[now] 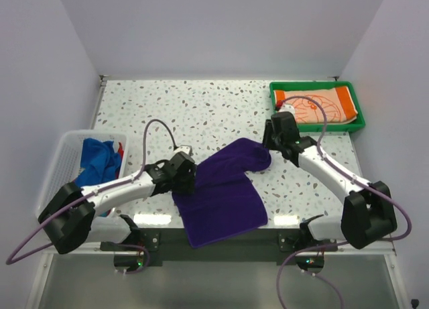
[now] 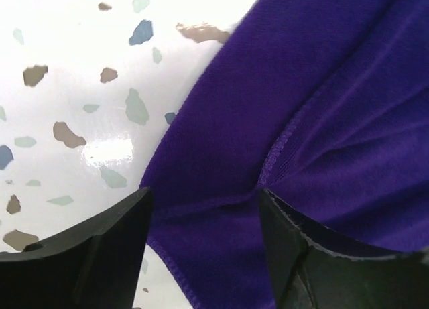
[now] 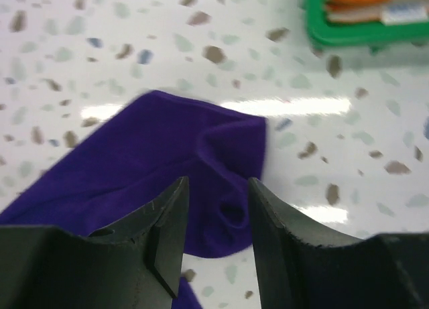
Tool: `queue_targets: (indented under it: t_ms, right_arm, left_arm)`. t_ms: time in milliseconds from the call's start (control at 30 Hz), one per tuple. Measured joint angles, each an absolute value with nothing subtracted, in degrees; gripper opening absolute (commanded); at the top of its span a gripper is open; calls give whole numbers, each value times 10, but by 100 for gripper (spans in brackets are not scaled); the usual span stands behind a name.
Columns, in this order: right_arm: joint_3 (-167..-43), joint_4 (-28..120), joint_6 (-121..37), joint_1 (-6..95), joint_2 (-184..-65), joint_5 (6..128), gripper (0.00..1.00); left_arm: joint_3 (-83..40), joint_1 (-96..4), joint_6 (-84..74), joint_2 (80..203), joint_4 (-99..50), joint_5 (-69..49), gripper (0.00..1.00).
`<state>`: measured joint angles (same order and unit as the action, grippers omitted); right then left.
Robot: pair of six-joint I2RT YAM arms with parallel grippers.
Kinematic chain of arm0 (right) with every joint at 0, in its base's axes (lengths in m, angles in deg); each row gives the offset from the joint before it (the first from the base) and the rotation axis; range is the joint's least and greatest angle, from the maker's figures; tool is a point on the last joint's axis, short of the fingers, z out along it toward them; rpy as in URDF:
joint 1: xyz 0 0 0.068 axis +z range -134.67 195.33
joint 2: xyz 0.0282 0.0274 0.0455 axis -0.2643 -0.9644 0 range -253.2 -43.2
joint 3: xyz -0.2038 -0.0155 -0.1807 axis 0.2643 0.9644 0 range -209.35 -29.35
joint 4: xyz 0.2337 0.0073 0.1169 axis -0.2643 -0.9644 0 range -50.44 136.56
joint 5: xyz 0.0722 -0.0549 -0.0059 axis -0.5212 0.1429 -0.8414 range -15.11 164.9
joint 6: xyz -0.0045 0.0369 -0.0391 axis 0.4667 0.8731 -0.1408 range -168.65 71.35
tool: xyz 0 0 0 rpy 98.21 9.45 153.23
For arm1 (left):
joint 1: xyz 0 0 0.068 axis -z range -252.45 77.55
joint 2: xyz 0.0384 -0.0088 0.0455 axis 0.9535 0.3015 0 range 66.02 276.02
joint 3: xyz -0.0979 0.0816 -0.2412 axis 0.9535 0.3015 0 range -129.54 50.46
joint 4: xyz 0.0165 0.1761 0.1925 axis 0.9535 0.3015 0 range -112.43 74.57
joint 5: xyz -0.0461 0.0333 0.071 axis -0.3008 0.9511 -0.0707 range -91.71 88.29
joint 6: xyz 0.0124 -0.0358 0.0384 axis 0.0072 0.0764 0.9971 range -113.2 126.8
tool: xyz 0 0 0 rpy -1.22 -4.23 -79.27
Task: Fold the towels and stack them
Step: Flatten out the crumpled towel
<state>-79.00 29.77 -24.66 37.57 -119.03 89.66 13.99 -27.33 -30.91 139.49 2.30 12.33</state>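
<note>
A dark purple towel (image 1: 224, 195) lies partly folded at the table's near middle, and its front edge hangs over the table's edge. My left gripper (image 1: 190, 181) stands open at the towel's left edge; in the left wrist view the purple cloth (image 2: 281, 108) lies flat between the spread fingers (image 2: 114, 249). My right gripper (image 1: 271, 145) is open just above the towel's bunched far corner (image 3: 231, 148), with nothing between its fingers (image 3: 288, 242). An orange-and-white towel (image 1: 318, 105) lies folded in the green tray (image 1: 358, 125). A blue towel (image 1: 99, 160) with a bit of red cloth (image 1: 120, 149) beside it sits in the white basket (image 1: 64, 155).
The green tray (image 3: 348, 34) stands at the back right, close behind my right gripper. The white basket sits at the left edge beside my left arm. Speckled tabletop (image 1: 201, 111) stretches behind the purple towel to the back wall.
</note>
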Motion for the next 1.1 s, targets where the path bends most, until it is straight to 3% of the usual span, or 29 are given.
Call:
queue_targets:
  t_ms: [200,433,700,967,1100]
  right_arm:
    - [-873,318,-258,445,-1273,853,44]
    - [-846,312,-246,401,-1342,848,42]
    - [-776,279,-220,288,-1333,888,40]
    - [-769,247,-211,285,-1271,930,41]
    - [-775,269,-244,285,-1252,871,41]
  left_arm:
    - [114,-273,-290,1371,19,106,75]
    - [72,-273,-269,1409,-5,97,75]
    - [72,-273,-264,1413,-5,89,75]
    - [113,-273,-266,1400,8,99,75]
    - [155,-273,-272,1375,26,101,76]
